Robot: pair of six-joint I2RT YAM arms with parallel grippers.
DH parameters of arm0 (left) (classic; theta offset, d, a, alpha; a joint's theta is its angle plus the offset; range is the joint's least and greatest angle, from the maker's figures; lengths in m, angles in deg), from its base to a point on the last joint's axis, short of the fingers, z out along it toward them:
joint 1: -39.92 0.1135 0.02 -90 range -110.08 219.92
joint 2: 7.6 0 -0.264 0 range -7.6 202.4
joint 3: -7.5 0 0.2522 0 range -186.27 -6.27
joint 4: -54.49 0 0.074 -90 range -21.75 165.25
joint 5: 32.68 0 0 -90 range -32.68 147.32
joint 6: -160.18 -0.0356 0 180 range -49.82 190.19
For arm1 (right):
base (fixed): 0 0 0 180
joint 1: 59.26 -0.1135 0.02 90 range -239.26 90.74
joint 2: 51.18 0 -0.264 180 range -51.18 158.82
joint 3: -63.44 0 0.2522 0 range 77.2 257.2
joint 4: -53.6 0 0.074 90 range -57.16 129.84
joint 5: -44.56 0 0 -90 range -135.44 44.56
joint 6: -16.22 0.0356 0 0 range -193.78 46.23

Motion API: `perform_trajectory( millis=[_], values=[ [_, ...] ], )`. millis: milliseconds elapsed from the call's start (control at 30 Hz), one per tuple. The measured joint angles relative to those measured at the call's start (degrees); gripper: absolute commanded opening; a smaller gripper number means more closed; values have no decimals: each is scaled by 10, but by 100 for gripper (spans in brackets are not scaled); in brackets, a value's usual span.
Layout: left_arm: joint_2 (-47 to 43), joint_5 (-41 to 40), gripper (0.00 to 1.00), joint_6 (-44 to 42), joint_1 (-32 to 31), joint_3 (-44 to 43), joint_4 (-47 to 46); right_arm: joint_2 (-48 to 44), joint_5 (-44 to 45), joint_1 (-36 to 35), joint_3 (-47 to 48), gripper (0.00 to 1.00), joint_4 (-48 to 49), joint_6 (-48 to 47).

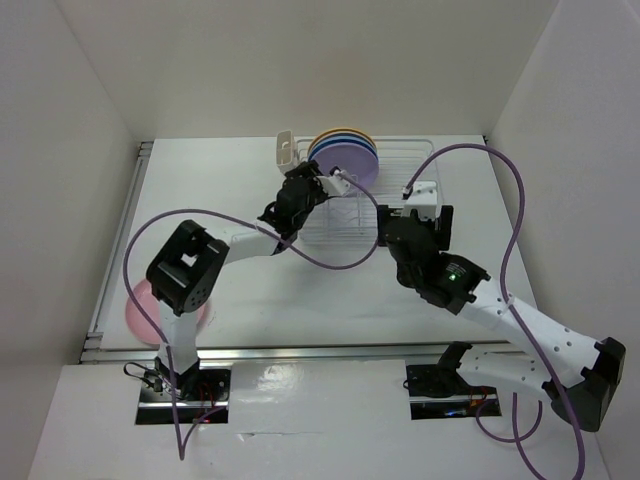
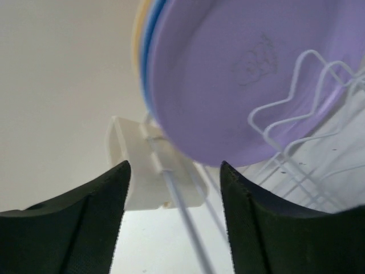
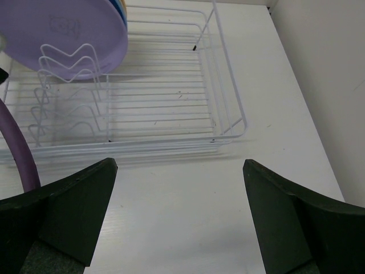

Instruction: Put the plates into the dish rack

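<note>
The white table stood inside a three-sided enclosure of plain white panels: a back wall, a left wall and a right wall. A metal rail ran along the table's near edge. Lighting was even and diffuse. A glossy white board at the front showed a soft reflection.

the top view looks down from behind both arms; each wrist camera peers close between its own fingers at the lilac plate and dish rack ahead, shared by all.
</note>
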Motion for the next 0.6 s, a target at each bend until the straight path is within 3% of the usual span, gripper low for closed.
perform_trajectory(
  millis=[100, 367, 500, 600],
  values=[
    [-50, -19, 77, 2, -1, 12, 24, 0, -14, 0, -3, 100, 5, 4],
    [-245, -95, 77, 48, -3, -1, 155, 15, -52, 0, -11, 100, 53, -4],
    [-334, -108, 74, 104, 13, -7, 285, 39, -78, 0, -15, 100, 93, -34],
    [-395, -83, 72, 167, 79, 16, 398, 49, -96, 0, -20, 100, 122, -54]
  ],
)
